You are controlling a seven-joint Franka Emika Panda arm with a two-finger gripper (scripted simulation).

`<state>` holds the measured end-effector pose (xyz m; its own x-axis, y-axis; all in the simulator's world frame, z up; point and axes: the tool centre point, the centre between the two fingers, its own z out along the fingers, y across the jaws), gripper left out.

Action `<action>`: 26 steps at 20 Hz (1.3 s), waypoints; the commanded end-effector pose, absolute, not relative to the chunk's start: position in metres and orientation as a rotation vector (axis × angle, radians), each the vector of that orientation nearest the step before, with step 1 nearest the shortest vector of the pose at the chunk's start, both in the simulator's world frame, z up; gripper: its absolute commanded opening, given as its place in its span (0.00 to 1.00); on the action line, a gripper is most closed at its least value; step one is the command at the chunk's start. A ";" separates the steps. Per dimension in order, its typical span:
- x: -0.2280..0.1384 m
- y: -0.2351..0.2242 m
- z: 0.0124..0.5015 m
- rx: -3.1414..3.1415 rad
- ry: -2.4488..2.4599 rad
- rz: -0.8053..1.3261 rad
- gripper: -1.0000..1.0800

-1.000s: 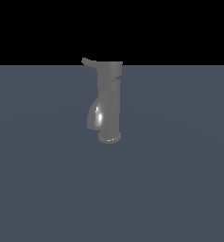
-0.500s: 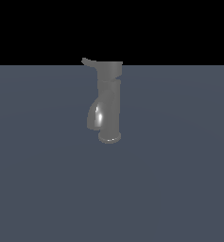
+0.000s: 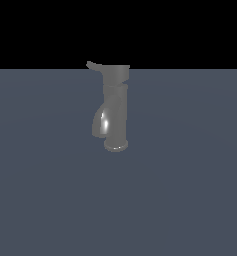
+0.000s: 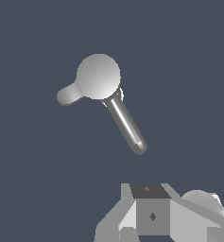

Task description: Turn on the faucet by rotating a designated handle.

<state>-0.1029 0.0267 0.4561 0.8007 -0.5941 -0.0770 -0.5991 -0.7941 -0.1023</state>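
Note:
The faucet (image 3: 116, 112) is a dark grey upright cylinder with a flared base, standing alone in the exterior view. Its glossy spout (image 3: 101, 122) curves down toward that view's left. The thin handle (image 3: 93, 65) sticks out from the top cap toward the same side. The wrist view looks down on the round cap (image 4: 98, 76), with the handle (image 4: 66, 96) as a short stub and the spout (image 4: 127, 124) as a longer glossy bar. My gripper (image 4: 151, 191) shows only in the wrist view, above the faucet and apart from it. Its fingers look pressed together and hold nothing.
The faucet stands on a flat blue-grey surface (image 3: 190, 200) that fills the lower part of the exterior view, with black background above it. No other objects show. The arm does not show in the exterior view.

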 end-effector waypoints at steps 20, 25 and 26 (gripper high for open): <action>0.009 0.046 0.380 -2.508 1.754 0.117 0.00; 0.032 0.052 0.358 -2.405 1.929 0.102 0.00; 0.036 0.053 0.354 -2.384 1.963 0.098 0.00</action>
<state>0.0294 0.0511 0.3604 0.2307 -0.9689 -0.0894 -0.9729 -0.2312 -0.0040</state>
